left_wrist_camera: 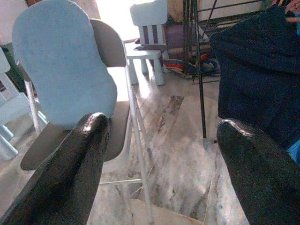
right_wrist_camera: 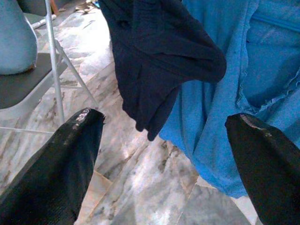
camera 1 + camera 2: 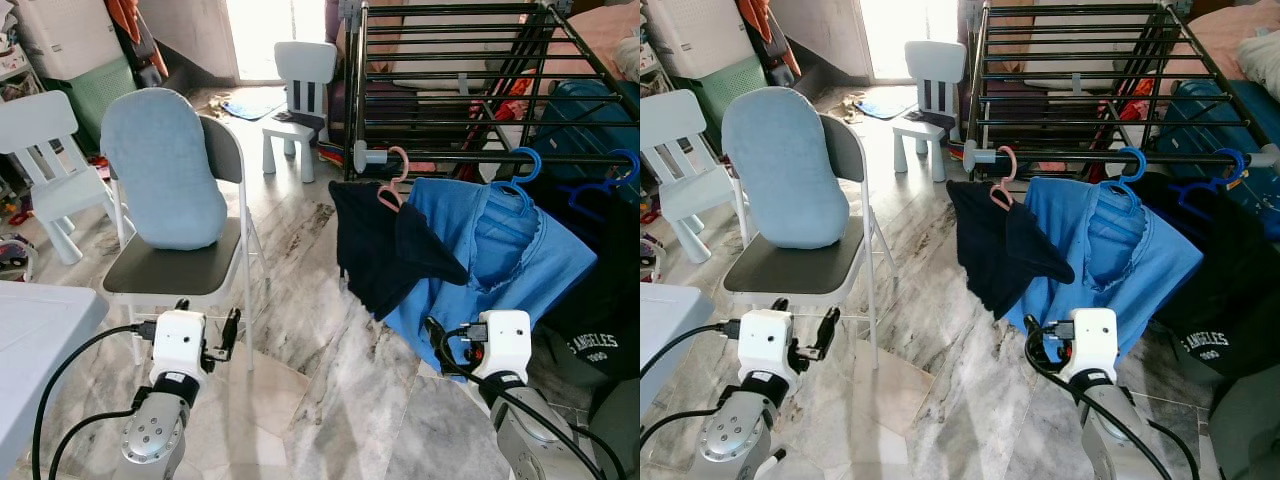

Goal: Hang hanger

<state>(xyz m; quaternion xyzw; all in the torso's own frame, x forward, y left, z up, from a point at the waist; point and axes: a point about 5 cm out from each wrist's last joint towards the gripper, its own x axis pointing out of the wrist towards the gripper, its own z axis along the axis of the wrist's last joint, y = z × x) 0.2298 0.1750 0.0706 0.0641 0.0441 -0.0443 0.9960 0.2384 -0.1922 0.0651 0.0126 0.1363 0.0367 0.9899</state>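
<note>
With both grippers, left (image 1: 157,164) and right (image 2: 161,161), held spread and empty, three hangers are counted on the far rack (image 3: 470,60): one pink hanger (image 3: 393,178), hook up, and two blue hangers (image 3: 522,172).

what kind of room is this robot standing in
Probably a lived-in home's laundry or utility corner: a black drying rack hung with clothes on hangers, a folding chair holding a blue cushion, and small white children's chairs.

Lived-in home, laundry corner: black drying rack (image 3: 470,80) hung with garments; marble floor (image 3: 320,330); folding chair (image 3: 190,260) with blue cushion (image 3: 165,170); white child's chairs (image 3: 300,90).
</note>
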